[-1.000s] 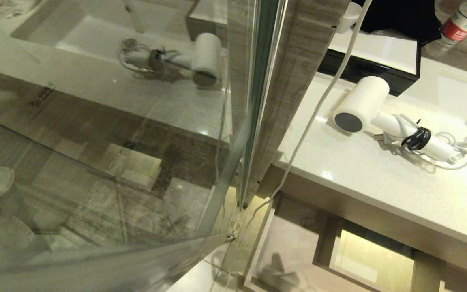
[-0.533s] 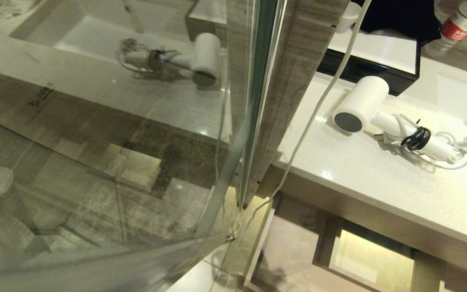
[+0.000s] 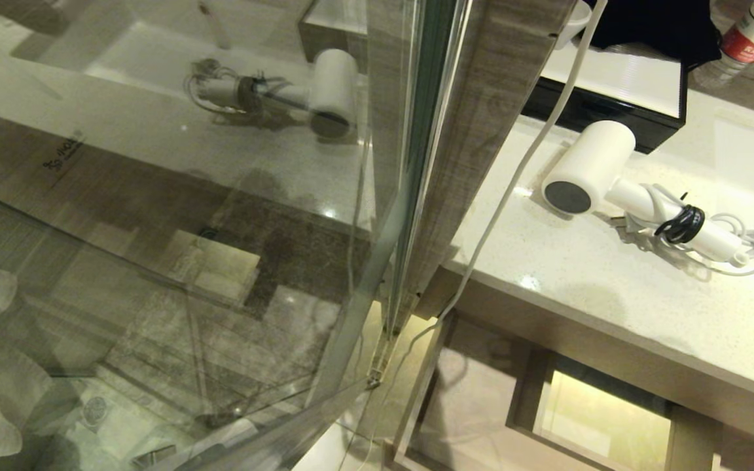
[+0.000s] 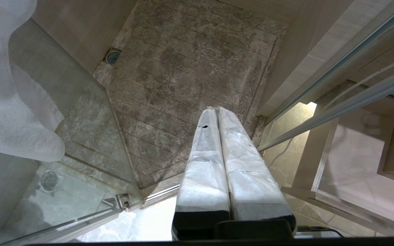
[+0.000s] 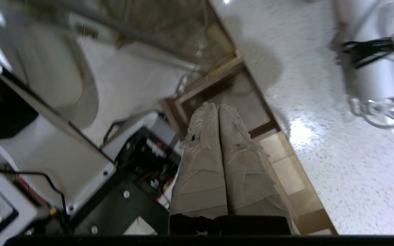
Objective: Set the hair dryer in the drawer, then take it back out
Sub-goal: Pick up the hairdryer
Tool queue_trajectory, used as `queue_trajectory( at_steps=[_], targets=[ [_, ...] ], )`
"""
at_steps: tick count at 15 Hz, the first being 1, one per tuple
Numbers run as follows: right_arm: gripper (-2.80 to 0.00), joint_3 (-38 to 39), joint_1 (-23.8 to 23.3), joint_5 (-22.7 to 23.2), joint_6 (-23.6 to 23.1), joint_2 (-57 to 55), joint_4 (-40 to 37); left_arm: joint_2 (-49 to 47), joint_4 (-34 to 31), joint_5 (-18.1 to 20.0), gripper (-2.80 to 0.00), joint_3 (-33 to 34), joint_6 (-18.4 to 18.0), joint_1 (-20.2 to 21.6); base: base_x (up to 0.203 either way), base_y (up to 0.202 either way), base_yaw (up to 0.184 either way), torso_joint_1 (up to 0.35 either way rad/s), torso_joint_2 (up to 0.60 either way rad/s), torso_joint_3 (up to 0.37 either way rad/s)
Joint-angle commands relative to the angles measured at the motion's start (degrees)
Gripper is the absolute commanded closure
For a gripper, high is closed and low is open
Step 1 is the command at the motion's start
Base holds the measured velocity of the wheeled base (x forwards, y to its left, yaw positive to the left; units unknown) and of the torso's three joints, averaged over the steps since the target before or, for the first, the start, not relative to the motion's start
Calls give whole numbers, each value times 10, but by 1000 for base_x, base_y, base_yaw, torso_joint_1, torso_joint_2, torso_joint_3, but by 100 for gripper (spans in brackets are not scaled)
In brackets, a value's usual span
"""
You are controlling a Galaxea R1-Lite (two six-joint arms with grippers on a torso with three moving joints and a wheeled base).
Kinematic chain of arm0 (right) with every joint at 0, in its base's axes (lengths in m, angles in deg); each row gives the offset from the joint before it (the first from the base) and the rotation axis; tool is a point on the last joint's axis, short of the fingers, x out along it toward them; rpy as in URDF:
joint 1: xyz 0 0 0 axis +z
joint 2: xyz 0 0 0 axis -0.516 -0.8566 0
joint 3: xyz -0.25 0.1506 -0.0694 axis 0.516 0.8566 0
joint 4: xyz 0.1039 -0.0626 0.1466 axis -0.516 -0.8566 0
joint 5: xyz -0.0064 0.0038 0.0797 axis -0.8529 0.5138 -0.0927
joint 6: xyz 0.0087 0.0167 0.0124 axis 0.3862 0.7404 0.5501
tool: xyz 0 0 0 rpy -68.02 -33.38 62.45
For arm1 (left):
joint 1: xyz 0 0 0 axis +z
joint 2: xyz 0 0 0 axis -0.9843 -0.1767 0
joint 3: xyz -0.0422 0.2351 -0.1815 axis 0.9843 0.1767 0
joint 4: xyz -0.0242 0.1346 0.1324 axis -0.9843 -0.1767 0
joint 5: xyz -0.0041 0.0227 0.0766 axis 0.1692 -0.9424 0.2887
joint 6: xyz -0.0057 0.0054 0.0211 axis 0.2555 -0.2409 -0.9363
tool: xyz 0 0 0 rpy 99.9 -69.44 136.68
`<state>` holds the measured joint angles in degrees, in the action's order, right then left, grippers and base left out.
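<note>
Task not started: hair dryer (image 3: pixel 590 173) untouched on surface (image 3: pixel 612 288), right of frame.
Right gripper (image 5: pixel 217 109) and left gripper (image 4: pixel 216 111) fingers closed, empty; both steps left.

A bathroom corner: a pale speckled stone surface (image 3: pixel 612 307) runs along the right, glossy under bright overhead light. A wood-grain panel (image 3: pixel 482 131) stands upright at its left end, edged by a glass shower screen (image 3: pixel 154 229) that mirrors the room. Beyond the glass lies a brown marble shower floor (image 4: pixel 190 68) with a round drain (image 4: pixel 112 56). A white cable (image 3: pixel 514 176) hangs down across the panel. Two water bottles (image 3: pixel 743 36) stand at the back.
</note>
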<state>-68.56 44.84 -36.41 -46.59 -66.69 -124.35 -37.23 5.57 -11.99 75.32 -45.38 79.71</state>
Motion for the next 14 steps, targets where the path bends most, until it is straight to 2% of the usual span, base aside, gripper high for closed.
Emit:
queue_trajectory(
  at_steps=[1,2,4,6,7,10,12,14],
  targets=[
    [0,0,-13,12,-54,-94,-12,0,0,0,0,0,0,0,0,0,0,-22,41,22],
    [-280,2,-26,16,-85,-112,-14,0,0,0,0,1,0,0,0,0,0,-27,50,18],
    [-280,4,-45,-2,-166,-144,-6,0,0,0,0,1,0,0,0,0,0,-22,37,18],
    [-280,0,-67,-50,-250,-169,-5,0,0,0,0,1,0,0,0,0,0,-14,30,12],
    [-280,0,-78,-58,-278,-184,-4,0,0,0,0,1,0,0,0,0,0,0,0,0],
    [-280,-31,-85,-67,-299,-234,16,0,0,0,0,0,0,-1,0,0,0,-2,9,3],
    [-280,-57,-85,-108,-320,-271,32,0,0,0,0,0,0,0,0,0,0,0,0,0],
    [-280,-69,-84,-122,-325,-293,64,0,0,0,0,1,0,0,0,0,0,0,0,0]
  ],
)
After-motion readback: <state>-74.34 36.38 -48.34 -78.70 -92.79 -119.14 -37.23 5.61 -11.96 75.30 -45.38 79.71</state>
